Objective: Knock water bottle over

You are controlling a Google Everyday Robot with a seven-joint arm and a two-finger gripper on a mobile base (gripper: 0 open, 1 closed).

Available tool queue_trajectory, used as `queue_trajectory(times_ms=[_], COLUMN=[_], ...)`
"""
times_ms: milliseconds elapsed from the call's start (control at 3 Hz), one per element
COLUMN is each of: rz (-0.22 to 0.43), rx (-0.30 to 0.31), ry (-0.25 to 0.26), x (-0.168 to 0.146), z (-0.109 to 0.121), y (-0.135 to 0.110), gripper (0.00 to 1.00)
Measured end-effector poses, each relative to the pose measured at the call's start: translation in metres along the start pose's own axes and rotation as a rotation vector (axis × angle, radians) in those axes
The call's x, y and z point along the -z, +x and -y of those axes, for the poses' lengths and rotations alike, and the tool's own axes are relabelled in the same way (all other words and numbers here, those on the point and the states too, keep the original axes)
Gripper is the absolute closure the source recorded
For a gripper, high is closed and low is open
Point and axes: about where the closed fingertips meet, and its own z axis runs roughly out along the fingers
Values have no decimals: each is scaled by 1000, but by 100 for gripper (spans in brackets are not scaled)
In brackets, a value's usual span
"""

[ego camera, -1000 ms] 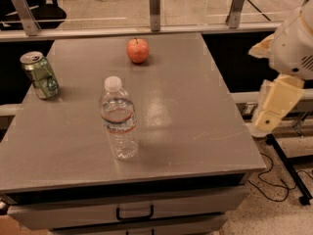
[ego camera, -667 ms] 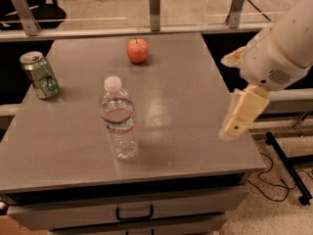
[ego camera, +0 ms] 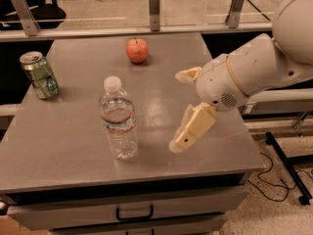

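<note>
Cream gripper (ego camera: 180, 110) near clear, red-banded water bottle (ego camera: 119, 119); green can (ego camera: 40, 76), red apple (ego camera: 138, 50)

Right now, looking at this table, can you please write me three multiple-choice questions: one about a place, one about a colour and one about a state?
1. Where is the end effector?
A. Resting on the bottle's cap
B. Over the table, to the right of the water bottle in the view and apart from it
C. To the left of the bottle in the view

2. What colour is the soda can?
A. Green
B. Red
C. Blue

3. In what state is the water bottle?
A. Lying on its side
B. Lifted off the table
C. Standing upright

Answers:
1 B: bare table top shows between the end effector and the bottle.
2 A: the can's body is green under a silver top.
3 C: the bottle stands on its base with the white cap on top.
</note>
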Motion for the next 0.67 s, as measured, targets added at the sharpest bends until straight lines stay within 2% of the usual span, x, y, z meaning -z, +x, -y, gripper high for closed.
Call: queue_trajectory(times_ms=[333, 667], rz=[157, 284], rx=[-9, -19], ry=[-37, -56], x=[-27, -45], z=[-16, -27], y=[-25, -54], gripper=[0, 0])
